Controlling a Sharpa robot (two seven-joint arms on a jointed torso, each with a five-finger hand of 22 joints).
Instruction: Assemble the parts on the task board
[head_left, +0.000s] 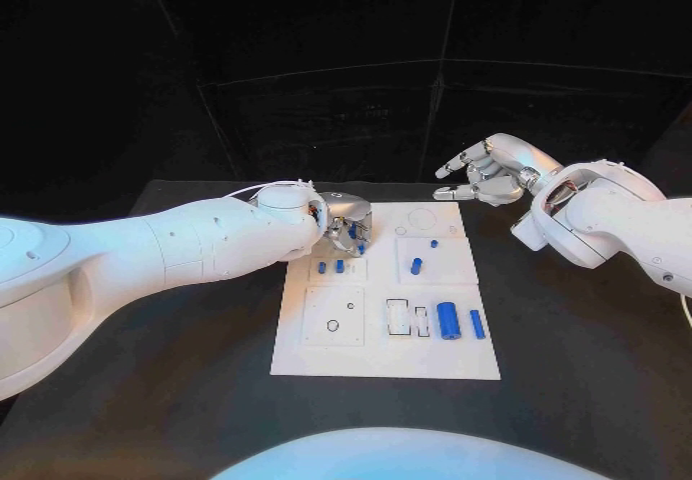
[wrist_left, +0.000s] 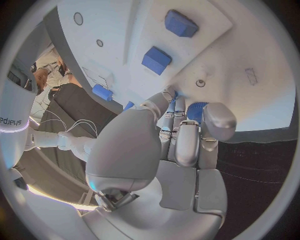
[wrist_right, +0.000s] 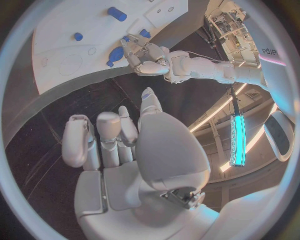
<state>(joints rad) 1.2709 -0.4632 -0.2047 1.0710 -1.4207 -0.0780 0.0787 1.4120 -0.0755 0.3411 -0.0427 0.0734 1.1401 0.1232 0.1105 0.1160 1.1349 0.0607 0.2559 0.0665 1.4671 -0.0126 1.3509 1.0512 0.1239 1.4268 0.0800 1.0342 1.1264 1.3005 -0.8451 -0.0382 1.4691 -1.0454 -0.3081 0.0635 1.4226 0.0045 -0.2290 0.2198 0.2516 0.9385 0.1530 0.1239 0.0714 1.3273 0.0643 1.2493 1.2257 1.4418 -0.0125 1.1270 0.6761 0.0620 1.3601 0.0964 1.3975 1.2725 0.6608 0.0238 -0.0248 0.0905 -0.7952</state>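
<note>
Both arms are chunky, smooth glossy white shells, kind of bulbous at the joints. Each one ends in a silver metallic hand, left hand (head_left: 343, 222) and right hand (head_left: 488, 170), with rounded, padded-looking finger segments. There's grey "sharpa" lettering on the white shell and thin white cables looping by the left wrist.

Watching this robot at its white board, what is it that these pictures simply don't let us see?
- Head view: the left hand covers the task board's far left corner, so what lies under its fingers is hidden.
- Left wrist view: a blue part sits behind the fingers; whether they grip it cannot be told.
- Head view: the small marks and holes on the board are too small to read.
- Right wrist view: the right hand hides the table beneath it.
</note>
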